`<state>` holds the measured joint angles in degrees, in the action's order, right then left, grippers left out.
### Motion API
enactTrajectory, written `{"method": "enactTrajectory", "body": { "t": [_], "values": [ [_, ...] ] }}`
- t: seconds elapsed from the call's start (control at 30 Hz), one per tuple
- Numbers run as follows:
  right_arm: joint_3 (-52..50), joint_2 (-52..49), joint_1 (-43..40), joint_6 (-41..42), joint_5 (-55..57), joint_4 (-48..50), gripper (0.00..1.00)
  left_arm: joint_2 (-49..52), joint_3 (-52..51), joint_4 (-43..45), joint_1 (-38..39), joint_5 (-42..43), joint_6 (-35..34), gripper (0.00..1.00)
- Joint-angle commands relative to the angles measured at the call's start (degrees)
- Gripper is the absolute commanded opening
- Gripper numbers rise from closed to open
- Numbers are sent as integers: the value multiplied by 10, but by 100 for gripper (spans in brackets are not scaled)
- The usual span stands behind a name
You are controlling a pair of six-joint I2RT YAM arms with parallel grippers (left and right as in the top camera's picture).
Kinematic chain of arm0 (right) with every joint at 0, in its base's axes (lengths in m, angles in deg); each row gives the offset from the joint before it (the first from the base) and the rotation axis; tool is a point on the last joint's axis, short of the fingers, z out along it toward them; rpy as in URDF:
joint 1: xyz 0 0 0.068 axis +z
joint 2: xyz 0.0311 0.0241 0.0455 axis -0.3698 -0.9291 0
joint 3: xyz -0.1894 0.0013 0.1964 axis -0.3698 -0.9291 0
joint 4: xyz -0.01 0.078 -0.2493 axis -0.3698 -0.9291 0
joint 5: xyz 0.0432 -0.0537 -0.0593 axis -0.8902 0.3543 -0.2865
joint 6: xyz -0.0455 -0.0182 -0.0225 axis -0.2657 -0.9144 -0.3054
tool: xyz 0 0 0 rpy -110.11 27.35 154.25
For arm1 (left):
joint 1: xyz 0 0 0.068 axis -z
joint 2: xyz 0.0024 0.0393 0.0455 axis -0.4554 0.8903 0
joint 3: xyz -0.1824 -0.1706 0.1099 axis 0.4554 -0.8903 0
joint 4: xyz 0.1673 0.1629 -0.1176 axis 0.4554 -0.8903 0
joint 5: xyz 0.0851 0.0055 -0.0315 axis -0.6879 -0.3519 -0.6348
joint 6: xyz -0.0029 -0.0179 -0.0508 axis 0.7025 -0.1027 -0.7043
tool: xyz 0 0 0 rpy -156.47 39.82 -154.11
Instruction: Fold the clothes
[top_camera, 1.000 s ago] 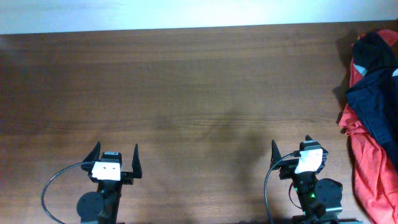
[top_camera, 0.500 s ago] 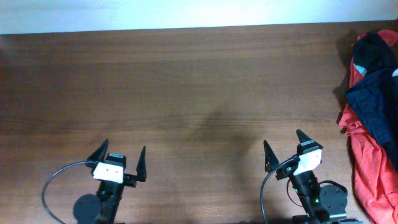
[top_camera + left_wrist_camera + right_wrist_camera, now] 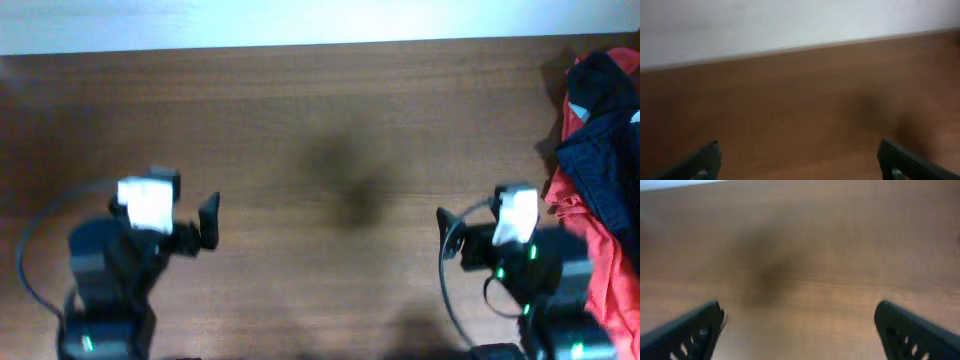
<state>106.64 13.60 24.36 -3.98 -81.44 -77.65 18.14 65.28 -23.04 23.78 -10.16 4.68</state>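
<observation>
A dark navy cloth (image 3: 600,165) lies on a red garment in the heap at the table's right edge. No white labels show, so I cannot tell if it is the shorts. My left gripper (image 3: 188,232) is open and empty over bare wood at the front left, blurred by motion. In the left wrist view its fingers (image 3: 800,160) are wide apart over the table. My right gripper (image 3: 478,228) is open and empty at the front right, just left of the heap. In the right wrist view its fingers (image 3: 800,317) frame only bare wood.
The heap holds a red garment (image 3: 600,270) and a black piece (image 3: 605,80) and runs along the right edge. The brown wooden table (image 3: 320,120) ends at a white wall (image 3: 790,25) at the back.
Both arms have lifted and moved away from the front edge. The left wrist has shifted back toward the wall, the right wrist slightly less. The clothes have not moved.
</observation>
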Motion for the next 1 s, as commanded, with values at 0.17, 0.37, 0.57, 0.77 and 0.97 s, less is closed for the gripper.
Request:
{"method": "enactTrajectory", "body": {
  "t": [0.17,0.37,0.57,0.77,0.97],
  "values": [
    [284,-249,-4,2,-85,-163,99,266,285,-142,3,-4,-5,99],
    [409,-355,-41,64,26,-246,95,339,343,-177,3,-2,-5,99],
    [569,-473,-157,67,48,-331,96,363,343,-188,3,-2,-5,99],
    [673,-617,-287,98,48,-359,90,375,343,-192,3,-2,-5,99],
    [677,-692,-357,101,70,-259,89,375,343,-192,3,-2,-5,99]
  ]
}}
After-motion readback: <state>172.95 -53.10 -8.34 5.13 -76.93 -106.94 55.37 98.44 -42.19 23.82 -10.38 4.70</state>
